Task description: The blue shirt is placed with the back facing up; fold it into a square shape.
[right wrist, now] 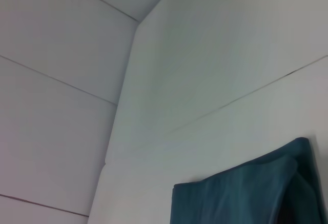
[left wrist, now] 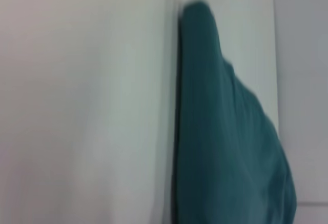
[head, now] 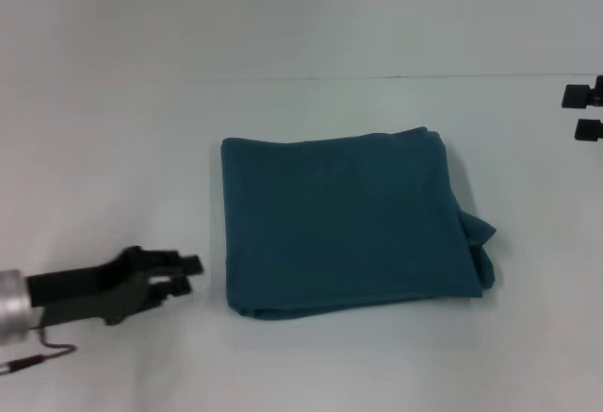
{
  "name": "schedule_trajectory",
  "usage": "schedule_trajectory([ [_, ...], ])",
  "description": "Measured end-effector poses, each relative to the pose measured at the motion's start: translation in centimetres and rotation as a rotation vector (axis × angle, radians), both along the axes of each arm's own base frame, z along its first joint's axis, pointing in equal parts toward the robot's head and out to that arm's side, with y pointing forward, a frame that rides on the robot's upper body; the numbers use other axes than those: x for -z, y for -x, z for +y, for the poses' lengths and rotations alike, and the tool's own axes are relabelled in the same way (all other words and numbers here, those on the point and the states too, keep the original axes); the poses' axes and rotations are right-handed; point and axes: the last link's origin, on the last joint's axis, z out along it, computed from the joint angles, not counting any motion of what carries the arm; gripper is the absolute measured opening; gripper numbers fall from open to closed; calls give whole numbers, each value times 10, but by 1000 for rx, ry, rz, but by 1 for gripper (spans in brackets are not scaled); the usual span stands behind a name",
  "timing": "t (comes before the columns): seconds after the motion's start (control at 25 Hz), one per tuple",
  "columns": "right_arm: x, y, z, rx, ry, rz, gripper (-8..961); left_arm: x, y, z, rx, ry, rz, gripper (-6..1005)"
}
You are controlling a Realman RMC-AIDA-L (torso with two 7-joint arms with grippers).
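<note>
The white worktop [head: 113, 148] carries the blue shirt [head: 344, 223], which lies folded into a near-square block at the middle, plain side up, with a small bunch of cloth sticking out at its right edge. The left gripper [head: 188, 275] is low near the shirt's left front corner, not touching it; its fingers [head: 179, 263] are slightly apart and hold nothing. The right gripper [head: 586, 110] is at the far right edge, well apart from the shirt, fingers spread and empty.

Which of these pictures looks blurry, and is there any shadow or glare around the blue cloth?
Left wrist view: the blue shirt is soft and smeared, its edges fuzzy. Head view: sharper, with flat, even light, no glare, and only soft shadows along the shirt's left and right edges. Right wrist view: fairly clear, and the white wall panels show faint seam lines.
</note>
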Motion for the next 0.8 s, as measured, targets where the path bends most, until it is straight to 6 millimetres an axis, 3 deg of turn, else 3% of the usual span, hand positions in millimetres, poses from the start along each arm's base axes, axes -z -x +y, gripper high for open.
schedule_trajectory([
  [0.16,1,0,-2,-38,3,-19,762,-20,-1,-6,110,-84,-15,384],
  [0.32,6,5,-9,-262,3,-112,762,-29,-20,-15,537,-157,37,465],
  [0.36,16,7,-18,-425,35,-185,762,-31,-23,-17,640,-180,56,485],
  [0.4,22,7,-23,-480,60,-212,762,-32,-26,-18,707,-199,75,505],
  [0.44,22,7,-23,-480,60,-212,762,-34,-27,-18,760,-211,94,525],
  [0.72,75,18,-41,-657,202,-308,762,-33,-42,-9,958,-144,151,782],
  [0.8,88,25,-41,-690,200,-312,762,-28,-49,-5,1012,-94,165,927],
])
